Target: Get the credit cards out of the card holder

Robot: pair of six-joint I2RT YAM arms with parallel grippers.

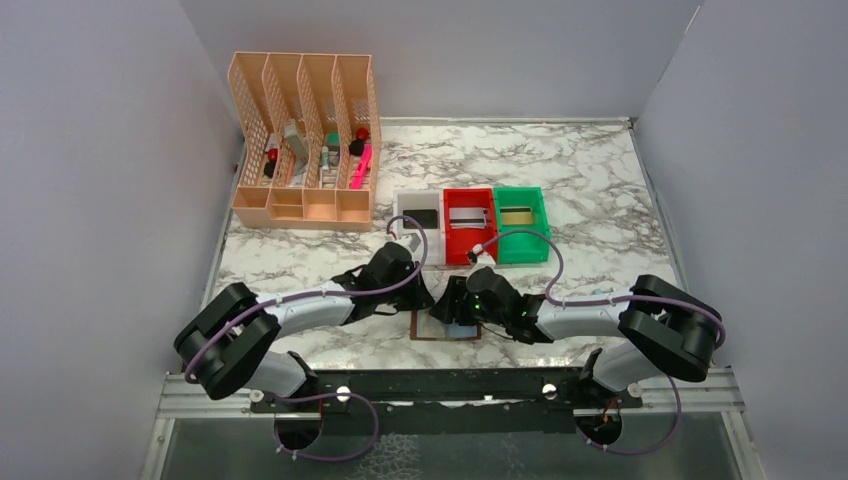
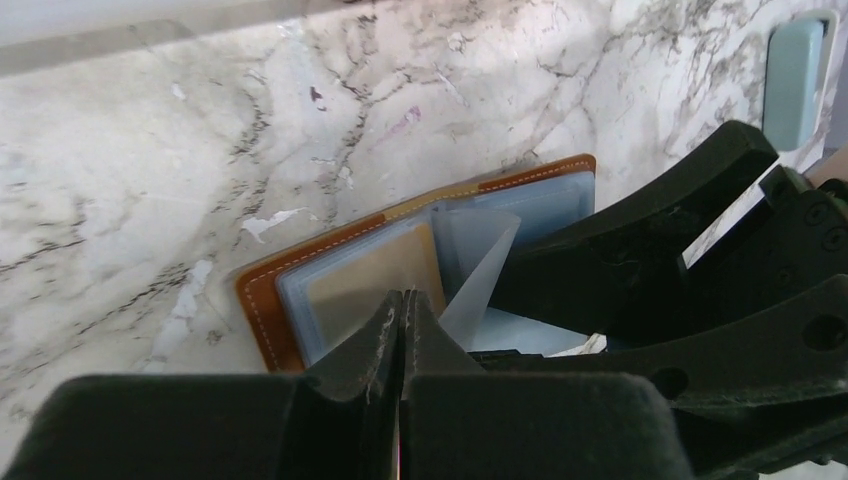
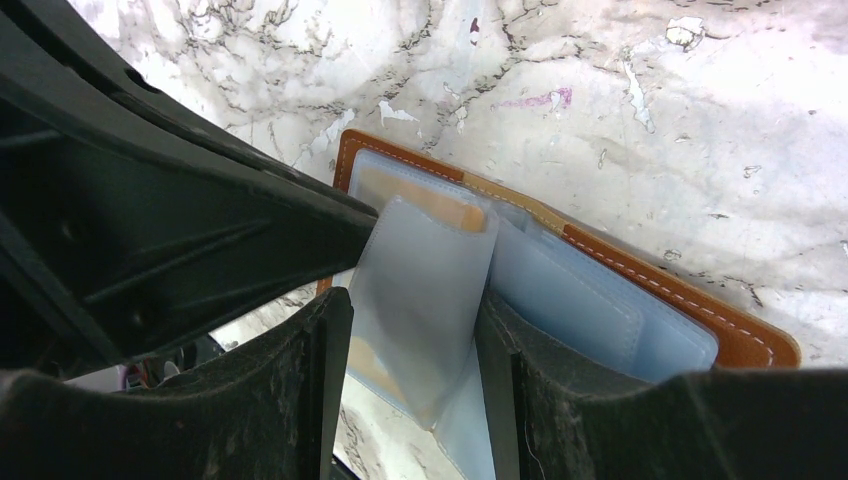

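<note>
Left claw (image 2: 402, 330) closed, card holder (image 2: 420, 265) half-hidden — contents unclear

No legible text, labels, brand marks, numbers or signs appear in any view. The card holder (image 2: 420, 270) and its visible surfaces carry no readable print.

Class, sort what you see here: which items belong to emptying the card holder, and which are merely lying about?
Belongs to the job:
- card holder, lying open
- gold card in a pocket
- left end effector, shut
- right end effector, around a clear sleeve

Lying about:
- peach organiser
- light-blue block

The red bin, green bin and white bin each hold a card.
</note>
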